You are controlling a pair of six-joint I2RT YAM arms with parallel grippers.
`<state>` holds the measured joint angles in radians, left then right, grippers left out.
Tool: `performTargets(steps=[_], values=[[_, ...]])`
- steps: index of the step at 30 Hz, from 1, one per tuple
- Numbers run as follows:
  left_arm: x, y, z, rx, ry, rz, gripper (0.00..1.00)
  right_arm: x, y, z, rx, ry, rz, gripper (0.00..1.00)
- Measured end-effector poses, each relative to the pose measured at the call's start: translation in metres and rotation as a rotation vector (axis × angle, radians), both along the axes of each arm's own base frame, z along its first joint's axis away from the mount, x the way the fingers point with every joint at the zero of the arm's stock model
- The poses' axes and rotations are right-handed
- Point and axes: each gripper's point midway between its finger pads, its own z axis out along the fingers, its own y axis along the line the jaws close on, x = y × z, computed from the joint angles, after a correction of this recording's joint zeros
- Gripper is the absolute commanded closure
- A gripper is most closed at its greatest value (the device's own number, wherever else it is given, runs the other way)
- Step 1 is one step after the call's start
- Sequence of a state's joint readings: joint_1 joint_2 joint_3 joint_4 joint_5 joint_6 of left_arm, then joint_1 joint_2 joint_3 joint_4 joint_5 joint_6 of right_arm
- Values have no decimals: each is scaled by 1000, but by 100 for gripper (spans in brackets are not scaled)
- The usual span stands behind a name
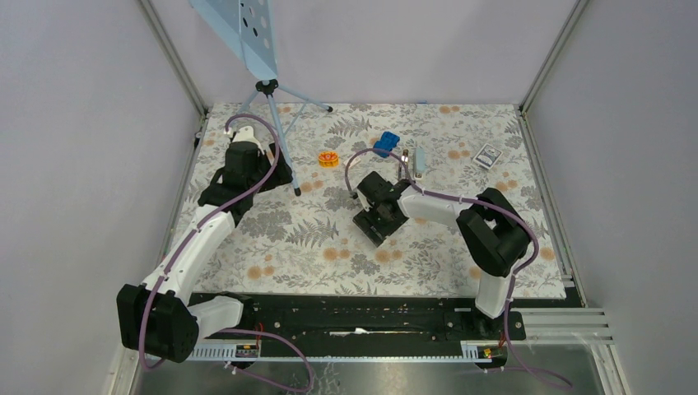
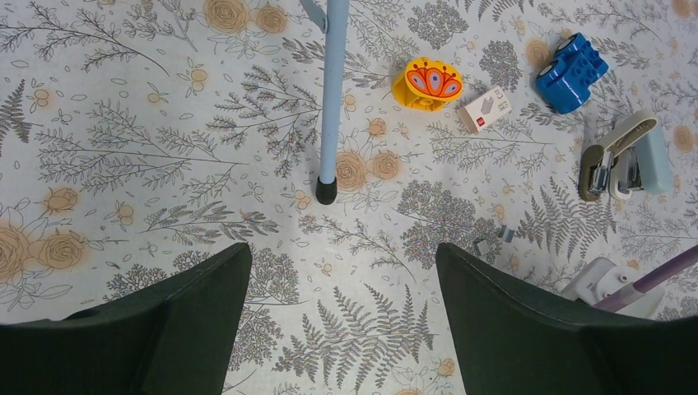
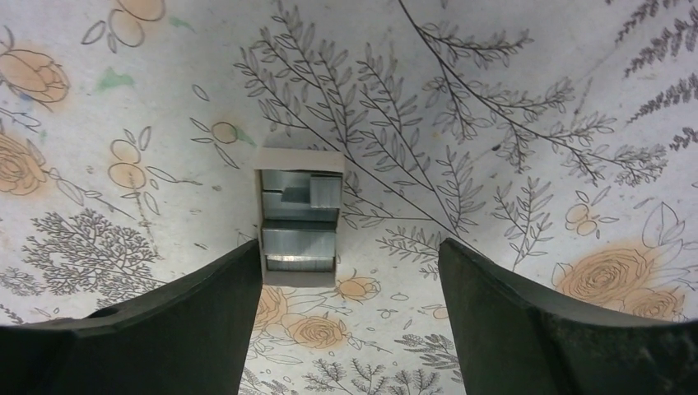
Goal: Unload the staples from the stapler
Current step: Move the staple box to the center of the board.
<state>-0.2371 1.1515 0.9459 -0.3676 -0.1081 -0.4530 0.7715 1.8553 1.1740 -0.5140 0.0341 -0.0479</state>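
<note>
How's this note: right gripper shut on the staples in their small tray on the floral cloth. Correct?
Not shut: the right gripper is open, spread wide either side of the staples in their small tray on the floral cloth. The right wrist view shows it.

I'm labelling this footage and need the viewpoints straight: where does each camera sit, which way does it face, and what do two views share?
Top external: above and behind the arms, looking down over the table; left arm and right arm show, bases at bottom.
Left wrist: on the left arm, looking down at the tripod leg and stapler; its open jaws show below.
Right wrist: close above a small open box of silvery strips; its open jaws show below.
Shared: top and left wrist both show the stapler.
</note>
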Motion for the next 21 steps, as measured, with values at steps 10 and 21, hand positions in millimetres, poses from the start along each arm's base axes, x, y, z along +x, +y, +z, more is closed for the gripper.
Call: performTargets(steps=[10,21], values=[[1,3,0,-3,1,6,14,9,-24,1,-12,-5,-91,19],[1,4,-1,-9,6,5,14,9,-29,1,10,10,-103,20]])
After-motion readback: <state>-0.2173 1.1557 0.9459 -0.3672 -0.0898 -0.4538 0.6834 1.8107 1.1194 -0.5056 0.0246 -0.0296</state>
